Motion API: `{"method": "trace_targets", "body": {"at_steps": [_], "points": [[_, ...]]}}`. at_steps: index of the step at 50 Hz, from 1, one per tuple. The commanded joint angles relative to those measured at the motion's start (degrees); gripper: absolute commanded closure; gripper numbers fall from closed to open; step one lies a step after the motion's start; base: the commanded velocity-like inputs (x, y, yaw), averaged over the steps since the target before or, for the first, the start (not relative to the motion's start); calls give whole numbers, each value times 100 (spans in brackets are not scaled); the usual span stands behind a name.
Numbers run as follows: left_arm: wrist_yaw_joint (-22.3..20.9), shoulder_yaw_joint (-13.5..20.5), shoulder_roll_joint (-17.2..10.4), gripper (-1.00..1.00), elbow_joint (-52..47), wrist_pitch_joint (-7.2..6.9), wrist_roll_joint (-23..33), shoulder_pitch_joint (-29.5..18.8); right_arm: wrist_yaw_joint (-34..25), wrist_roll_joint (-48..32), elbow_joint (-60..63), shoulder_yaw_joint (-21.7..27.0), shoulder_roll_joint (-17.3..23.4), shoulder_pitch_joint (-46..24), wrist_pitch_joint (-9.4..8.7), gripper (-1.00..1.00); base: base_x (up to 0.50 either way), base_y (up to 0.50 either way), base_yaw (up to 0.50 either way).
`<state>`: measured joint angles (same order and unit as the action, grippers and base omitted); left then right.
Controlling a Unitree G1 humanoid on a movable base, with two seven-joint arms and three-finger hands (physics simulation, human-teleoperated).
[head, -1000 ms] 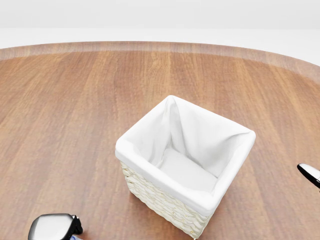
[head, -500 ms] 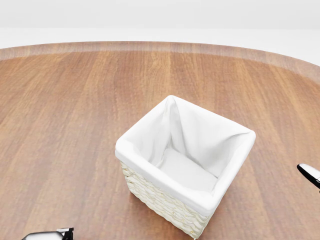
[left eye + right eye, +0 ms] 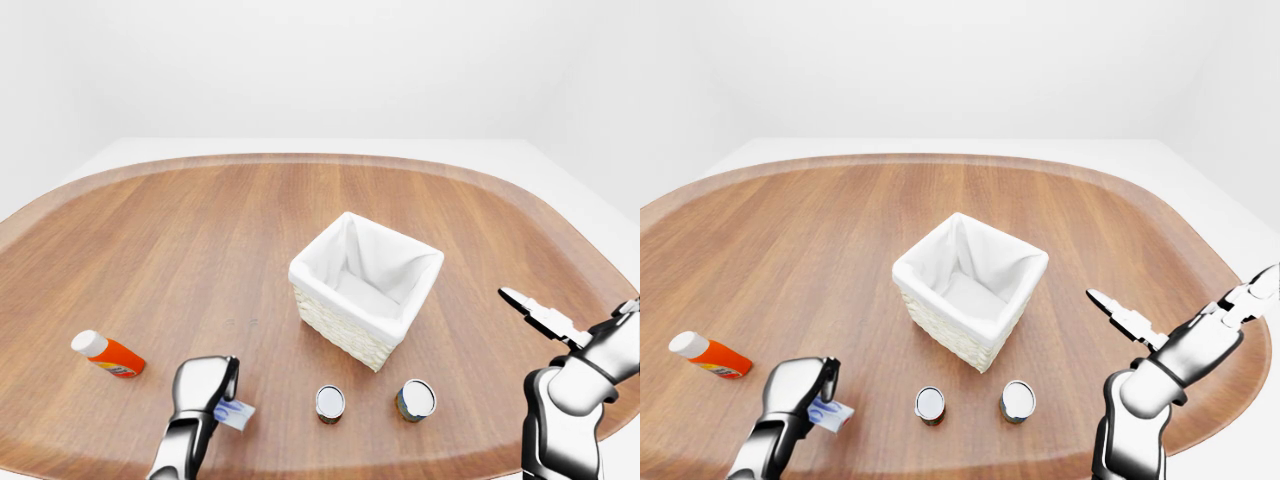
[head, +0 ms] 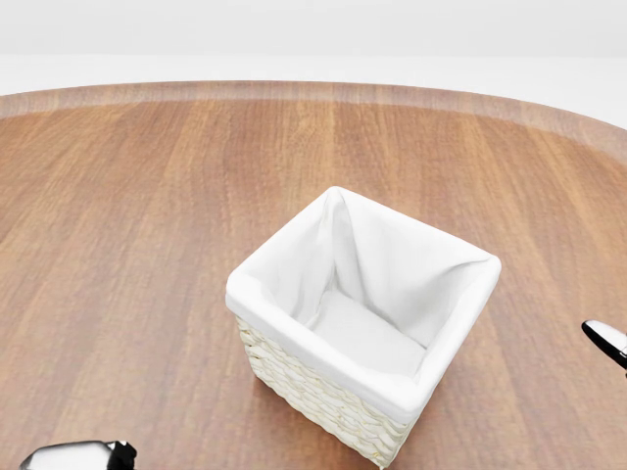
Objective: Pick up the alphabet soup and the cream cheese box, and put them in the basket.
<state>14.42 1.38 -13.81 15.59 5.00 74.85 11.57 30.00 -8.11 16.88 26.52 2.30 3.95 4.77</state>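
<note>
The cream cheese box [image 3: 234, 413] lies flat on the table [image 3: 200, 240] at the lower left of the left-eye view, a small pale blue and white pack. The left hand [image 3: 205, 385] sits directly over it, fingers curled down and covering most of the pack. Whether the fingers have closed on the box or merely rest against it cannot be told from these views.

Two cans stand upright below the basket [image 3: 365, 290] in the left-eye view: a left can [image 3: 330, 402] and a right can [image 3: 416, 398], near each other but apart. One of them is presumably the alphabet soup; the labels are too small to confirm which. Neither is touched.

In the head view, the left hand [image 4: 78, 456] shows only as a sliver at the bottom edge. Over the last second it has dropped lower in that view, from well visible to nearly out of frame, then risen slightly, while the basket and table stay fixed, so the camera has not moved. Judgement: the hand has come down to the box and is starting to rise, and a grasp is in progress.

The right hand [image 3: 1127, 318] hovers well to the right of the basket with fingers extended straight and holding nothing.

The basket is empty, its white liner exposed. An orange bottle [image 3: 108, 353] lies on its side at far left, apart from everything.
</note>
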Motion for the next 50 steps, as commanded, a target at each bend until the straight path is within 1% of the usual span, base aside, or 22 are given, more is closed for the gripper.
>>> {"method": "trace_targets", "body": {"at_steps": [1, 4, 7, 8, 9, 10, 11, 12, 14, 15, 16, 17, 18, 21, 23, 26, 30, 32, 36, 45, 49, 50], "points": [[-454, 379, 260, 100, -1237, 0, 8, 238, 0, 9, 2, -2, 5, -3, -20, -100, 0, 0, 0], [-555, 506, 435, 100, -1662, 0, 70, 203, 0, 12, -58, -6, 19, -26, 5, -100, 0, 0, 0], [-522, 565, 497, 100, -1942, 0, 112, 182, 0, 17, -73, -6, 20, -19, 18, -100, 0, 0, 0], [-538, 600, 626, 100, -2157, -142, 228, 174, 0, 15, -58, -6, 20, -21, -3, -100, 0, 0, 0], [-548, 557, 580, 100, -2178, -69, 233, 176, 0, 16, -46, -4, 21, -21, -19, -100, 0, 0, 0], [-602, 549, 596, 100, -2189, -101, 221, 165, 0, 14, -37, -4, 21, -20, -29, -100, 0, 0, 0], [-645, 565, 676, 100, -2296, -301, 268, 117, 0, 8, -22, -5, 18, -16, -39, -100, 0, 0, 0], [-749, 517, 636, 100, -2337, -190, 188, 158, 0, 3, -71, -7, 22, -24, 0, -100, 0, 0, 0], [-846, 454, 671, 100, -2539, -182, 175, 183, 0, 0, -35, -4, 20, -15, -33, -100, 0, 0, 0], [-903, 476, 808, 100, -2614, -590, 403, 80, 0, -6, -67, -4, 23, -22, -9, -100, 0, 0, 0], [-880, 400, 669, 100, -2634, -287, 270, 94, 0, -9, -83, -4, 27, -25, 2, -100, 0, 0, 0], [-1029, 373, 719, 100, -2833, -313, 261, 155, 0, -16, -78, -4, 27, -27, -3, -100, 0, 0, 0], [-1139, 367, 781, 100, -2931, -484, 370, 64, 0, -21, -30, -4, 21, -16, -39, -100, 0, 0, 0], [-1352, 284, 808, 100, -3189, -536, 435, 50, 0, -27, -14, -2, 20, -21, -65, -100, 0, 0, 0], [-1613, 250, 834, 100, -3387, -624, 489, -44, 0, -26, -26, 0, 22, -26, -70, -100, 0, 0, 0], [-1846, 214, 840, 100, -3537, -692, 578, -165, 0, -27, -103, -3, 32, -34, -12, -100, 0, 0, 0], [-2122, 154, 863, 100, -3639, -759, 616, -356, 0, -32, -24, -5, 27, -26, -93, -100, 0, 0, 0], [-2264, 88, 883, 100, -3705, -787, 635, -426, 0, -42, -126, -10, 39, -46, -19, -100, 0, 0, 0], [-2812, -62, 947, 100, -4127, -918, 821, -624, 0, -51, -128, -15, 52, -52, -36, -100, 0, 0, 0], [-3786, -290, 1095, 100, -4967, -1000, 1317, -1085, 0, -7, -169, -3, 66, -64, -5, -100, 0, 0, 0], [-4253, -370, 1161, 100, -5135, -1000, 1570, -1429, 0, -2, -109, -1, 53, -49, -41, -100, 0, 0, 0], [-4477, -387, 1190, 100, -5221, -1000, 1625, -1597, 0, 2, -116, 1, 55, -56, -42, -100, 0, 0, 0]]}}
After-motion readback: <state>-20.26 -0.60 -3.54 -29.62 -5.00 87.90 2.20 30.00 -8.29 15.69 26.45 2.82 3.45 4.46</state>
